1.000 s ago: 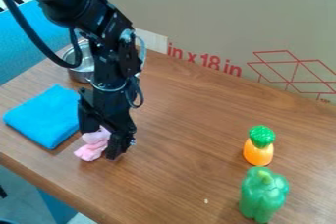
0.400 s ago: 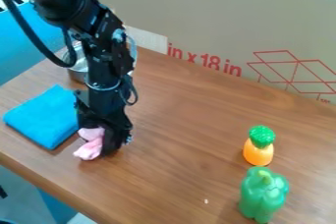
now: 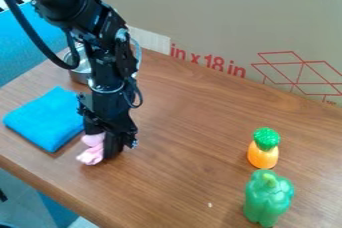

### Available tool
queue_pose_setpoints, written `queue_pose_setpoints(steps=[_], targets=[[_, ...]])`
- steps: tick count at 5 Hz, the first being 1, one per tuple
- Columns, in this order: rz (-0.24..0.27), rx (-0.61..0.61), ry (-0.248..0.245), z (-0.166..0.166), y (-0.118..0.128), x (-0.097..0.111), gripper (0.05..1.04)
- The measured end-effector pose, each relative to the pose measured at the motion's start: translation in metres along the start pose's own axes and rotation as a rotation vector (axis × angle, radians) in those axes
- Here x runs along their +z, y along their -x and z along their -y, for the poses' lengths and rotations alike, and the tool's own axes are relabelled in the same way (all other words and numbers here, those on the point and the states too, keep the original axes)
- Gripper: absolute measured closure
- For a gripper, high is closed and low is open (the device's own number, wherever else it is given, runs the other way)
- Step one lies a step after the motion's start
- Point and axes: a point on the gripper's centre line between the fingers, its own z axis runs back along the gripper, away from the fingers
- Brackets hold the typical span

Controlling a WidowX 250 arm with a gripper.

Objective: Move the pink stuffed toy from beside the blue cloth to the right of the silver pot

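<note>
My gripper (image 3: 105, 145) hangs down over the left part of the table, its fingers closed on a soft pink object (image 3: 92, 154). The pink thing bulges out at the left and front of the fingers and touches the wood; the fingers hide part of it. Just left of the gripper lies a folded blue cloth (image 3: 44, 118), flat on the table. Behind the arm stands a metal pot (image 3: 79, 74), partly covered by it.
Toward the right of the table (image 3: 180, 172) stand an orange toy with a green top (image 3: 263, 148) and a green toy bell pepper (image 3: 268, 198) in front of it. A large cardboard panel (image 3: 200, 17) runs along the back edge.
The fingers have drawn together on the pink object, which looks more bunched. The gripper shifted slightly left, then a little back to the right.
</note>
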Motion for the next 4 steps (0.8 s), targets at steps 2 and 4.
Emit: queue_pose_setpoints(steps=[2,4], targets=[[0.137,-0.013,0.023,0.015,-0.068,0.040,0.600],[0.099,-0.006,0.016,0.016,-0.109,0.022,0.600]])
